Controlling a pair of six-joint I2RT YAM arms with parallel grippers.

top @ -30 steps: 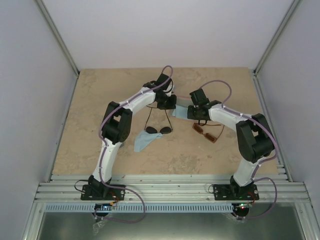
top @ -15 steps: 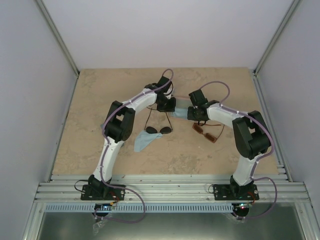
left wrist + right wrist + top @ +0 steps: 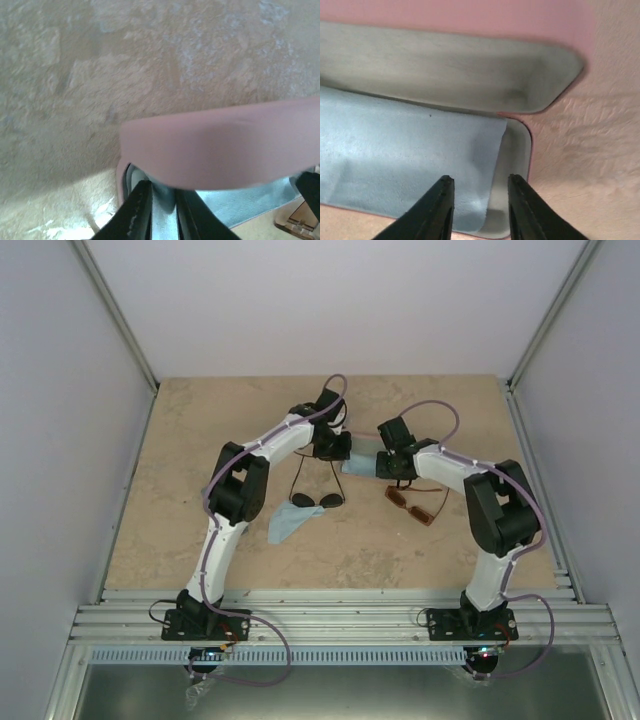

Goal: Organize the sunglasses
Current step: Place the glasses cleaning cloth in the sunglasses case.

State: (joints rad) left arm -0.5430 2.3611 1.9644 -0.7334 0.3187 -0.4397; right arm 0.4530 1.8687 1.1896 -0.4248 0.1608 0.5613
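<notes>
The black wire sunglasses (image 3: 317, 501) lie mid-surface (image 3: 180, 460), lenses side by side crosswise, temples pointing away toward the left gripper (image 3: 161, 192). The amber sunglasses (image 3: 413, 507) lie diagonally to the right. A light blue cloth (image 3: 287, 524) sits just beside the black pair. The left gripper is opening at the open pink case (image 3: 215, 150). The right gripper (image 3: 480, 179) hangs spread over the folded cloth inside (image 3: 395, 160).

Beige stone-look table (image 3: 200, 440): black round sunglasses (image 3: 317, 501) mid-frame, blue cloth (image 3: 284, 526) lower left of them, amber sunglasses (image 3: 415, 508) right, open pink case (image 3: 215, 150) above.
</notes>
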